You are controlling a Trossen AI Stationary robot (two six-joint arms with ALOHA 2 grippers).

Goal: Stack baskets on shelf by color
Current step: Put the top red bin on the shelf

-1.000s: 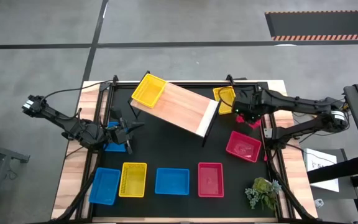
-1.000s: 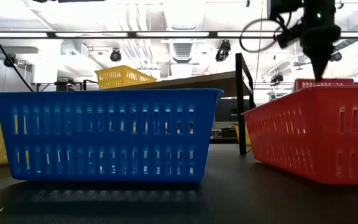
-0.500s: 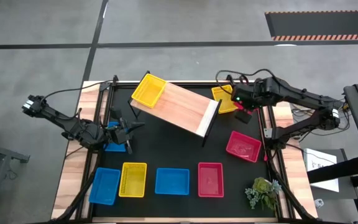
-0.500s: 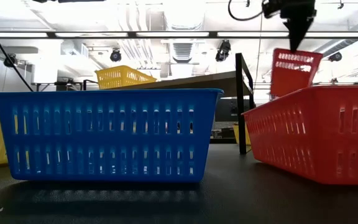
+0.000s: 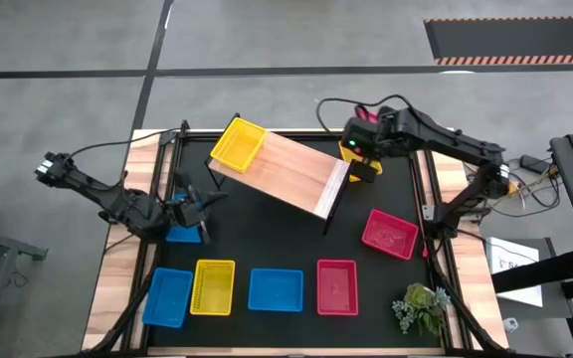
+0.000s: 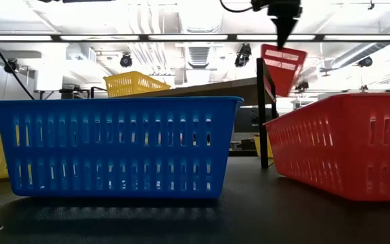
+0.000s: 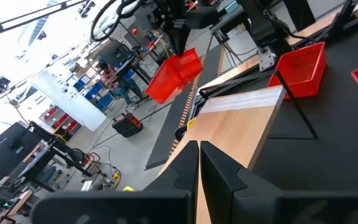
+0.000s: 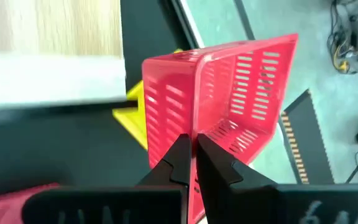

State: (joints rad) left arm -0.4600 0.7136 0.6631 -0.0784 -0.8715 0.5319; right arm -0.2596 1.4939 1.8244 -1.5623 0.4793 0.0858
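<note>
My right gripper (image 5: 361,159) is shut on a red basket (image 6: 283,68), held in the air by the right end of the wooden shelf (image 5: 288,171). The basket also shows in the right wrist view (image 8: 229,106) and the left wrist view (image 7: 174,76). A yellow basket (image 5: 238,144) sits on the shelf's left end. My left gripper (image 5: 202,202) is shut and empty, high at the table's left, well above a blue basket (image 5: 182,235). Another yellow basket (image 8: 131,118) lies on the table under the held one. My right gripper pinches one wall of the red basket at its rim (image 8: 199,127) between its two fingers. The fingers come from above, pointing down (image 6: 283,30). The basket hangs tilted below them, lifted clear of the table and the shelf.
Near the front edge stand a blue basket (image 5: 167,296), a yellow one (image 5: 213,286), a blue one (image 5: 275,289) and a red one (image 5: 337,286). Another red basket (image 5: 390,233) lies at the right. A small plant (image 5: 421,308) stands at the front right corner.
My right gripper has risen and gone toward the table's left, to the shelf's right end, carrying the red basket. The basket has been lifted clear of the table and now hangs tilted below the fingers.
</note>
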